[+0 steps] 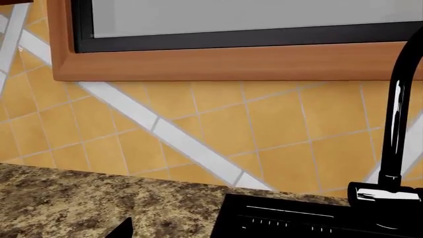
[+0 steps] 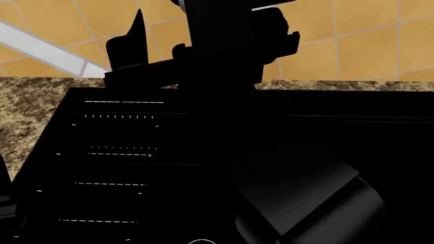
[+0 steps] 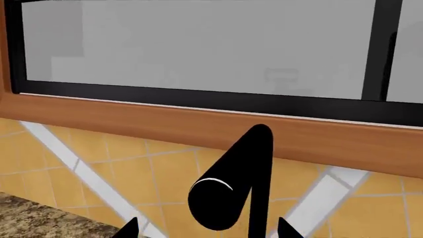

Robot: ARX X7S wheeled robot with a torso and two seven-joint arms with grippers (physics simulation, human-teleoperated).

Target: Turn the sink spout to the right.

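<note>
The sink spout [image 3: 260,188] is a thin black tube; its curved outlet end [image 3: 221,198] points at the right wrist camera. My right gripper [image 3: 208,229] is open, with one fingertip [image 3: 129,229] on each side of the spout and not touching it. In the head view my right gripper [image 2: 213,35] and arm hide the spout. In the left wrist view the spout [image 1: 398,114] rises from its chrome base [image 1: 387,194] behind the black sink [image 1: 284,220]. My left gripper [image 1: 208,231] is open and empty over the counter, with only one fingertip [image 1: 122,230] showing.
Speckled granite counter [image 1: 79,198] surrounds the sink [image 2: 115,152]. An orange tiled wall [image 1: 218,124] with white stripes stands close behind the spout. A wood-framed window [image 3: 198,54] sits above it. A dark part of my left arm [image 2: 5,203] shows at the sink's left.
</note>
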